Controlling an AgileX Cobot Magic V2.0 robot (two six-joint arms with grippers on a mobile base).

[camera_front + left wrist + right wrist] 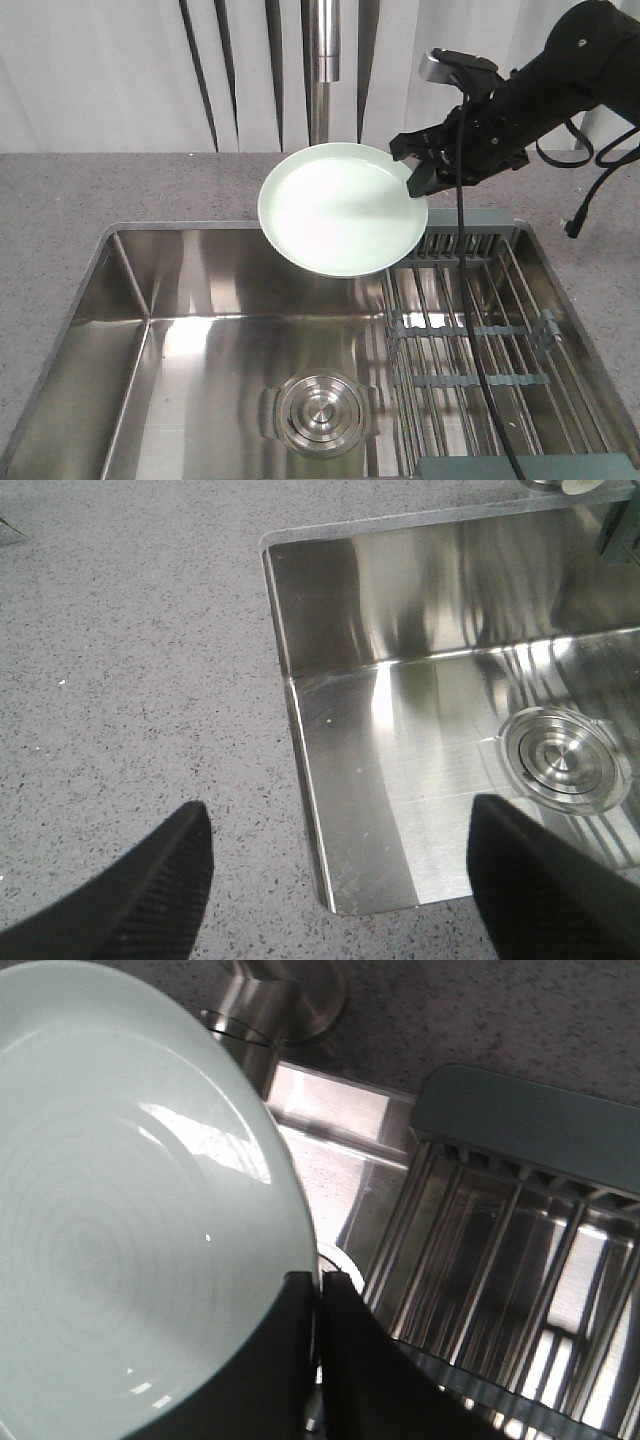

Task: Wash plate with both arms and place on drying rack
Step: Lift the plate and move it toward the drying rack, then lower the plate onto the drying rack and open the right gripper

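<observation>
My right tool [418,180] is clamped on the plate [335,210] rim. It holds the plate tilted over the sink's [200,290] back edge, under the faucet [325,50], beside the drying rack [480,330]. My left tool [340,880] hangs apart over the bench. Judged: racking step; next, bring the plate to the drying rack.

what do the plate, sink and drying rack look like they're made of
Plate: glossy, smooth pale green with soft highlights, likely glazed ceramic, possibly melamine. Sink: brushed stainless steel, streaky mirror reflections. Drying rack: shiny metal wires, matte grey-green plastic end pieces.
</observation>
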